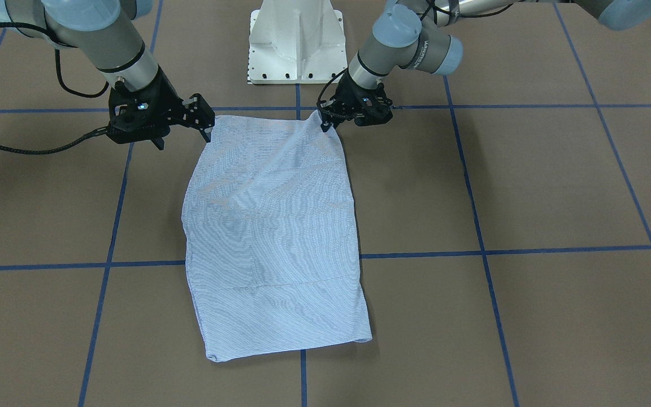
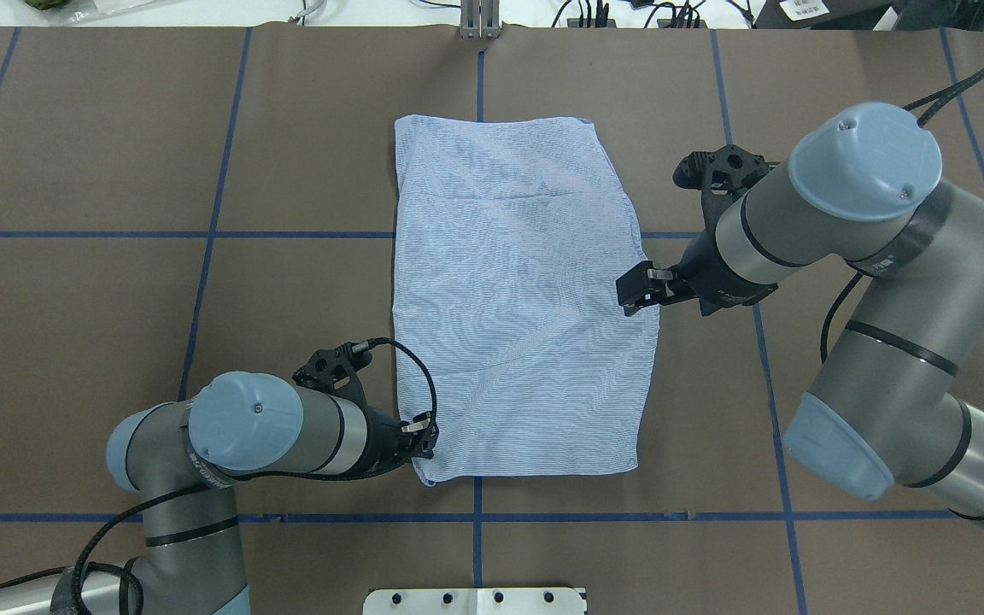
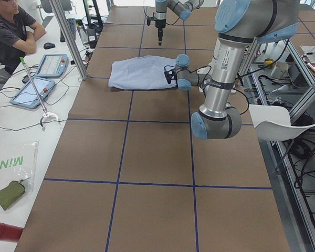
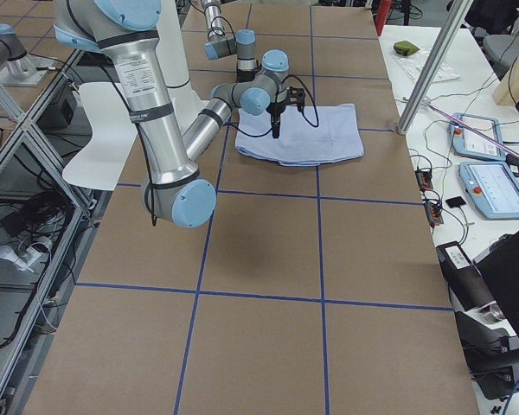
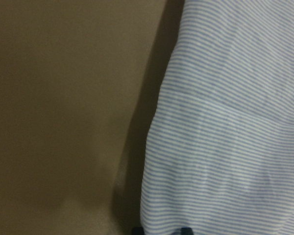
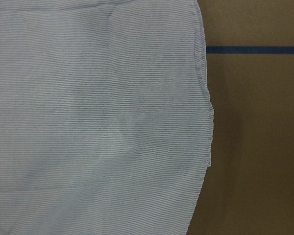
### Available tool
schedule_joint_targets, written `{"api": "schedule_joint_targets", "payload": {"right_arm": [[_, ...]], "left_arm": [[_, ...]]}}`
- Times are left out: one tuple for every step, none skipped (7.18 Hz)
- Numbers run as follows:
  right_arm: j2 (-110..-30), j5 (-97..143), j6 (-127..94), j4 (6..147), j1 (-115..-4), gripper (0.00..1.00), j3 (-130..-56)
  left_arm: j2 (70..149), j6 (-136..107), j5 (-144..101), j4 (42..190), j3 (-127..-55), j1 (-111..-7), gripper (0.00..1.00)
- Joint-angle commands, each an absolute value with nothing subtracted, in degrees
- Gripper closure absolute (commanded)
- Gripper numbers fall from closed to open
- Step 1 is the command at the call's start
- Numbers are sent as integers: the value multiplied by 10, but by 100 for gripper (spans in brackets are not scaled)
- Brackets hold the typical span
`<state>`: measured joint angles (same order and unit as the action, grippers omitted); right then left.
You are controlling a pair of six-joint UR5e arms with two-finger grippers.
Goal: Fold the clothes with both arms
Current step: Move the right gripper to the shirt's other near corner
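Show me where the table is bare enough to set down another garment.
Widest bare table lies on the robot's left, beside the shirt and beyond the left gripper. A smaller patch sits far right, past the right gripper. Crowded: the shirt's sides near the robot, where both grippers are, and the strip before the white base.

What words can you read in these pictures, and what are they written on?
"MINI", in green, on the clear plastic bag on the side desk.
Left arm and right arm: lettering on them, too blurred to read.
Tablets: screens too small to read.
Shirt: no words showing.
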<state>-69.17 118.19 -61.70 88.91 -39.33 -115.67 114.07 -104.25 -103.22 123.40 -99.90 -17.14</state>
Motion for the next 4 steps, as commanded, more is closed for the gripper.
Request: {"api": "schedule_joint_targets", "payload": {"right_arm": [[-690,1179,-618,890,-386,0,-1158],[-690,1177,-627,889,-379,0,-1157],[-686,1173,-670,889,-366,0,-1157],[-684,1170,-713,889,-349,0,-1158]], "left_arm": [[1136,-1044,-1035,1234,-1007,-175,100],[1136,-1039,-1036,1234,-1018,-179,100],[1136,-1037,-1036,1234,-1023,-182,100],[1136,-1037,-1036,1234,-1026,-182,100]]}}
